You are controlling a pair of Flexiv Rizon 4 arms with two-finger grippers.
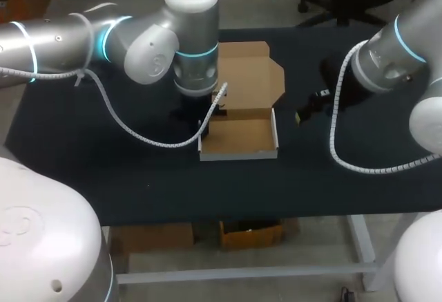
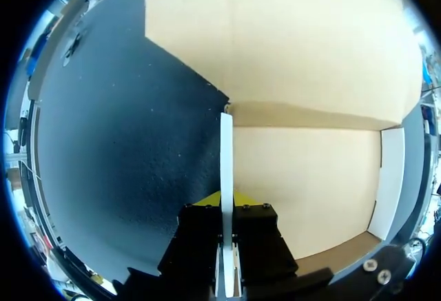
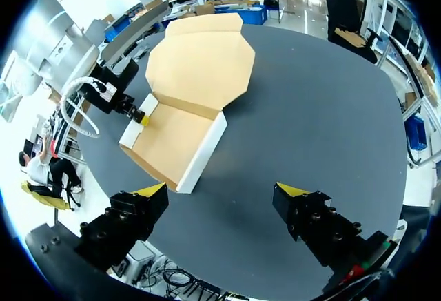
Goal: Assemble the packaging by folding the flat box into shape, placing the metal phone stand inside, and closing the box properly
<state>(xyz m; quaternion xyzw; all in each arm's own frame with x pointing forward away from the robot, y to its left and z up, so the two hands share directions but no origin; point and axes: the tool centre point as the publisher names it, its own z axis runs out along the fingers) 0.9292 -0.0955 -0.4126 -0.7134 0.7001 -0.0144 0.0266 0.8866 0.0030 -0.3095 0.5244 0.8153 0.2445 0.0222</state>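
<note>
- Left jaws: closed narrow on the upright white side wall (image 2: 226,142) of the brown cardboard box (image 1: 238,137), one finger on each face
- Right jaws: spread wide and holding nothing, above the dark counter (image 3: 310,108), well apart from the box
- Box: opposite side wall (image 3: 201,151) stands upright; lid panel (image 1: 247,74) lies open and flat behind the tray
- Progress, as judged: folding is partly done and the tray is empty
- Remaining: insert the metal phone stand, which cannot be identified in any view, then close the lid
</note>
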